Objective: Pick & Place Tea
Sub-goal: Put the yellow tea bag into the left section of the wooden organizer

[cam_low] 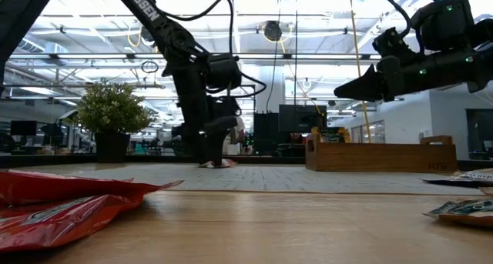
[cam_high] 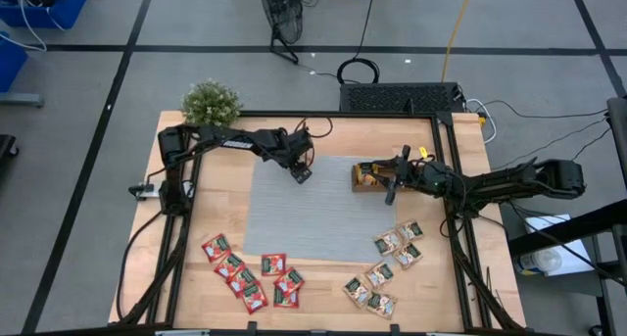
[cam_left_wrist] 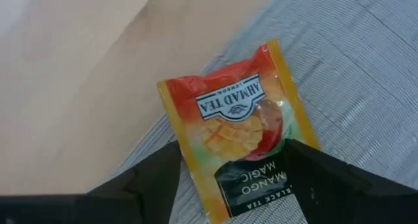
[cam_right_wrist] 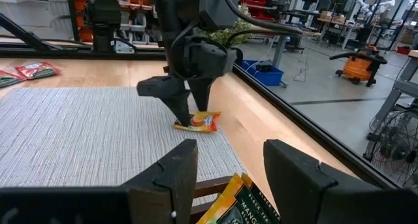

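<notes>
An orange-yellow tea sachet (cam_left_wrist: 235, 119) lies flat at the far left corner of the grey mat (cam_high: 313, 218), with one corner over the mat's edge. My left gripper (cam_left_wrist: 232, 149) points steeply down over it and is open, one finger on either side of the sachet's near end. I cannot tell whether they touch it. My right gripper (cam_right_wrist: 228, 149) hovers level and open above the brown wooden tray (cam_high: 364, 179), nothing between its fingers. A yellow and dark green sachet (cam_right_wrist: 238, 201) shows in the tray below it.
Several red sachets (cam_high: 250, 277) lie on the table near its front left, several pale and green ones (cam_high: 387, 267) near the front right. A potted plant (cam_high: 211, 103) stands at the far left corner. A black frame borders the table.
</notes>
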### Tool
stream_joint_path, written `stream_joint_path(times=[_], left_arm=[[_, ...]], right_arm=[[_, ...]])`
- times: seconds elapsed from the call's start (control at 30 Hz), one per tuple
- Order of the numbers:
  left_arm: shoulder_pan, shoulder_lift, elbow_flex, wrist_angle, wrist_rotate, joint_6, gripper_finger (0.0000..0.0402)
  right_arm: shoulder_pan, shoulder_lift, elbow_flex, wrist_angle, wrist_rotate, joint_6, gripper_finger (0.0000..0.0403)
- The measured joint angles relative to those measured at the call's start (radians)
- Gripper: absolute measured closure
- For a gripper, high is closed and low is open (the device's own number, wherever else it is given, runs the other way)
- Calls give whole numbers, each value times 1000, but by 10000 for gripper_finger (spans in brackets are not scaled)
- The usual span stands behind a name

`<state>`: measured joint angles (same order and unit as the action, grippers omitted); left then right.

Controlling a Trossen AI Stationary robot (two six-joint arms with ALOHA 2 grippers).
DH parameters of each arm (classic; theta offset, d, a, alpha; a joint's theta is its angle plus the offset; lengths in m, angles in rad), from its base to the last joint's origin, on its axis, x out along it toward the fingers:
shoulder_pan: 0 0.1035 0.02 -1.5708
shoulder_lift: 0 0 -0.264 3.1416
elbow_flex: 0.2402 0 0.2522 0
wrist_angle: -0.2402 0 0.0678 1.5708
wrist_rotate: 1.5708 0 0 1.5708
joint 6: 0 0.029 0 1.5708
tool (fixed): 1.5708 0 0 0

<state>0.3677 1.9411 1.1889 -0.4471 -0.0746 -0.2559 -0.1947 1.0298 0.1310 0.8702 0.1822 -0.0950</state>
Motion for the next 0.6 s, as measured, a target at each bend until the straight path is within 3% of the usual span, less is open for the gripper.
stream_joint_path(times=[0.43,0.6], left_arm=[[-78,-10,0,57,216,518,131],[-141,-10,0,59,440,680,131]], right_arm=[[0,0,0,0,0,-2,243],[0,0,0,0,0,-2,243]])
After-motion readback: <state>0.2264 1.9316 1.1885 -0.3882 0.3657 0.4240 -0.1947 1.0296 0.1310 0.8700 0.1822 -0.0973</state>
